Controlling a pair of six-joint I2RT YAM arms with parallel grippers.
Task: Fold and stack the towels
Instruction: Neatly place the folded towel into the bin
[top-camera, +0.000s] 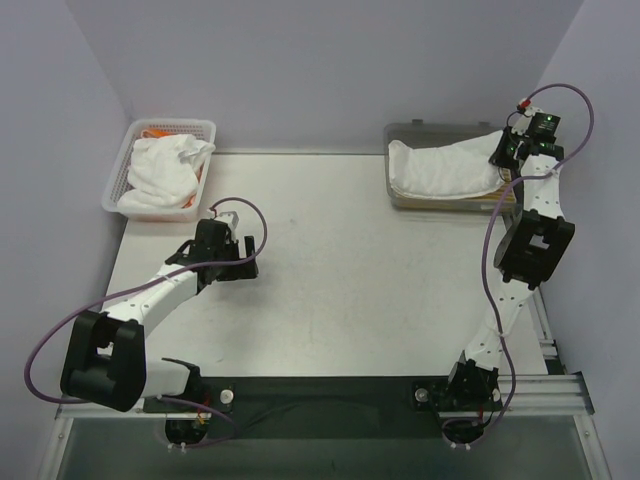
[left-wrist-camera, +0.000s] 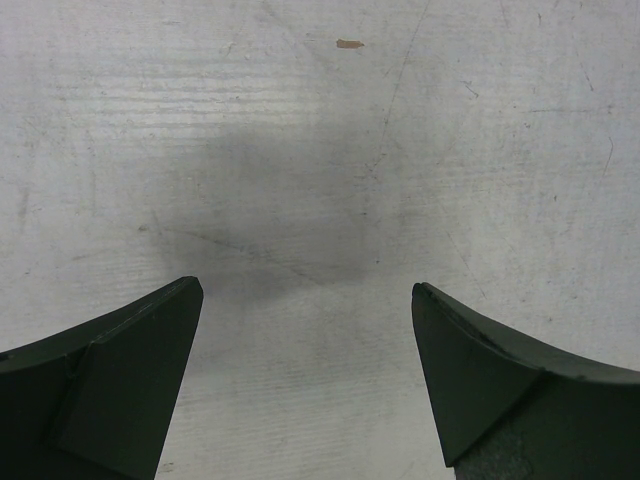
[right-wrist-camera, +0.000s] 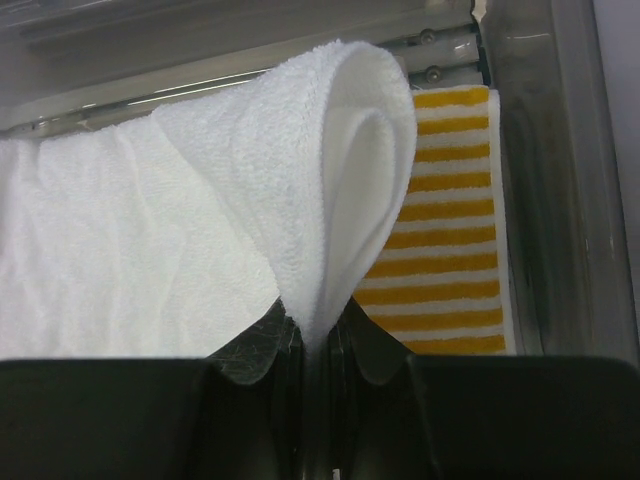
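A white towel (top-camera: 447, 166) lies in the grey tray (top-camera: 397, 134) at the back right, its right end lifted. My right gripper (top-camera: 506, 148) is shut on that raised fold of the white towel (right-wrist-camera: 330, 190), pinched between the jaws of the right gripper (right-wrist-camera: 318, 345). Under it lies a yellow-and-white striped towel (right-wrist-camera: 450, 240). More white towels (top-camera: 165, 172) are heaped in the mesh basket (top-camera: 133, 135) at the back left, with some orange cloth (top-camera: 157, 131) showing. My left gripper (top-camera: 243, 257) hangs open over bare tabletop, and nothing lies between the jaws of the left gripper (left-wrist-camera: 307, 295).
The tray's translucent wall (right-wrist-camera: 560, 180) rises just right of the striped towel. The grey walls close in behind the basket and tray. A purple cable (top-camera: 575, 130) loops by the right wrist.
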